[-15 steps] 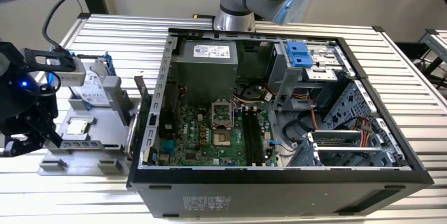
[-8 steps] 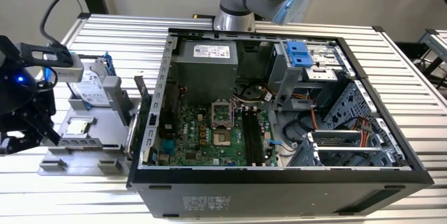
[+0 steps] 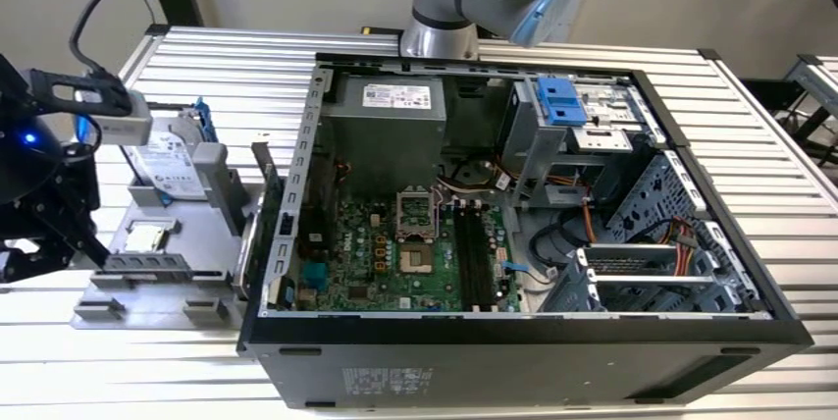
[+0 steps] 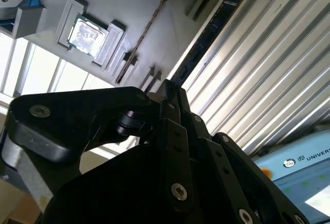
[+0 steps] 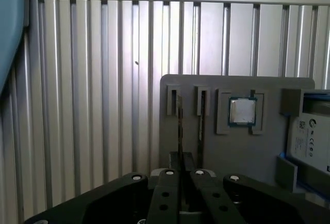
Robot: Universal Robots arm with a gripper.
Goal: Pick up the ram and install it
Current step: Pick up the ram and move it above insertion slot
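Your pincer [image 4: 169, 94] is clamped on the ram [image 4: 205, 39], held edge-on over the grey tray [image 5: 216, 152] near the processor chip [image 5: 242, 112].

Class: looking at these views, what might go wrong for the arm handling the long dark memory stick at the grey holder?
1. The gripper seems to pinch the long dark ram near one end, so it may tilt or slip.
2. The square silver processor chip sits close by on the grey holder; a sideways swing might knock it.
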